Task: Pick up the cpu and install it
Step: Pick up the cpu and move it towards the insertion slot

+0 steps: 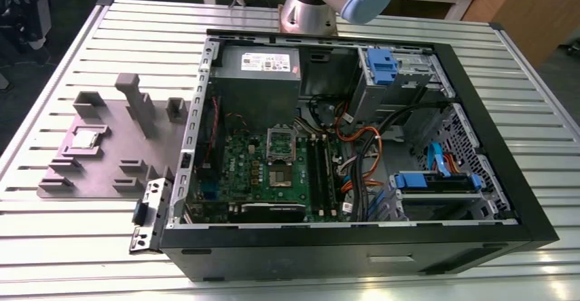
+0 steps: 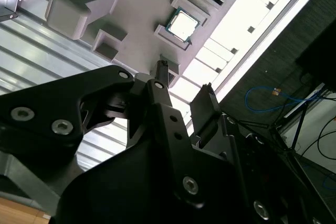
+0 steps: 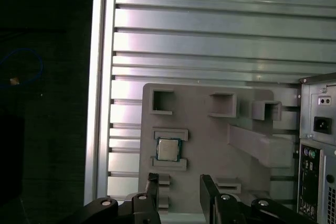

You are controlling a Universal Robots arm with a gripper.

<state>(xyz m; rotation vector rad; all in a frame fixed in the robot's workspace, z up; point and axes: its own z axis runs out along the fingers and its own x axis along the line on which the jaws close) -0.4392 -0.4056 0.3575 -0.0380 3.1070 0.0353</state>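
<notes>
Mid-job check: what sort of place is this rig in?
Likely a robotics lab test bench: a ribbed aluminium-profile table, an open black computer tower lying on it, and a grey moulded fixture plate holding the small silvery square cpu.

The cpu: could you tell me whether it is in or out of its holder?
In: the cpu lies flat between two ridges of the grey plate, the gripper apart from it, jaws open.

Silvery cpu [image 3: 167, 149], grey tray [image 3: 210, 142], green motherboard [image 1: 243, 158], black gripper [image 3: 178, 180].
</notes>
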